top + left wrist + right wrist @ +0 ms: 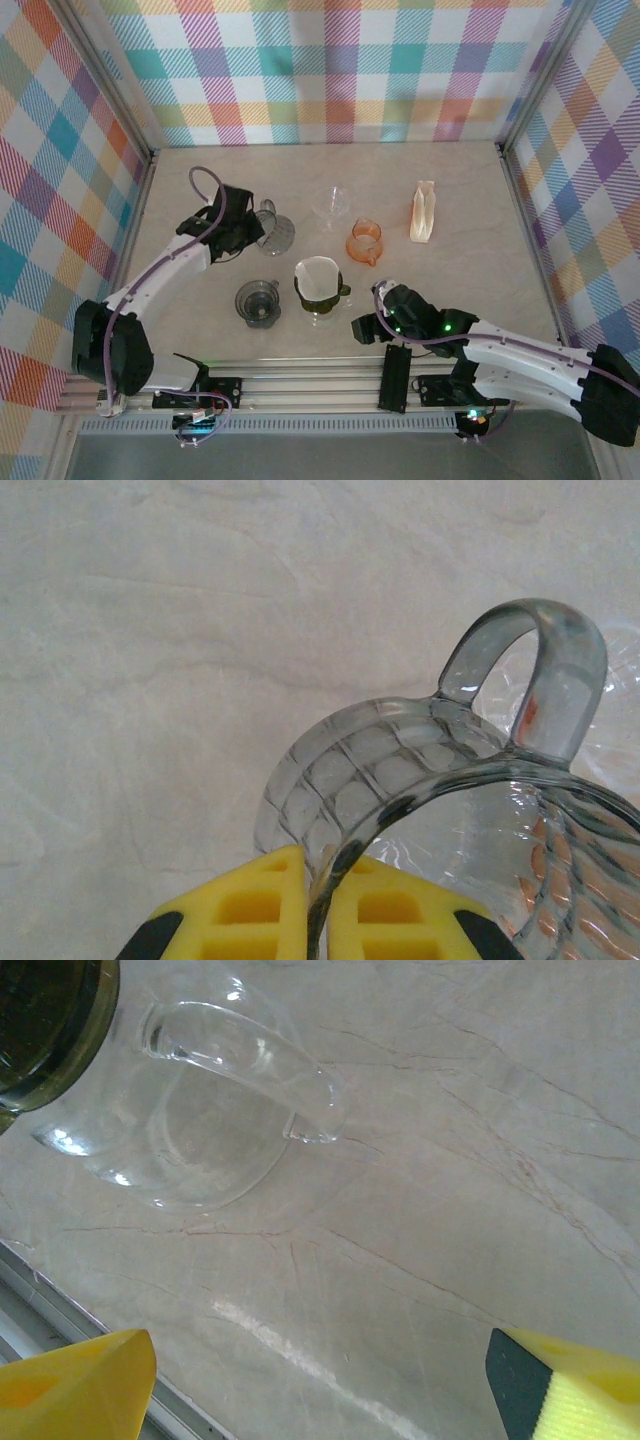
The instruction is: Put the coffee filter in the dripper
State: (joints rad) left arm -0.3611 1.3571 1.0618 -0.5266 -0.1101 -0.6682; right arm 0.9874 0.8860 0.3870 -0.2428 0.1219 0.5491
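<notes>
Overhead, spotting a white paper coffee filter (318, 278) seated in the dark-rimmed dripper (342, 291) mid-table. Over to left wrist: catching the left gripper (318, 880) pinched tight on a patterned smoky grey glass mug (400, 750), right at its rim. Right wrist: finding the right gripper (320, 1360) spread wide above beige marble tabletop (450, 1160).

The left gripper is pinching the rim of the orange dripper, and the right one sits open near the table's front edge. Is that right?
Not quite. The left gripper pinches the rim of the smoky grey glass mug, as the left wrist view shows; the orange dripper stands apart. The right gripper does sit open near the table front edge.
</notes>
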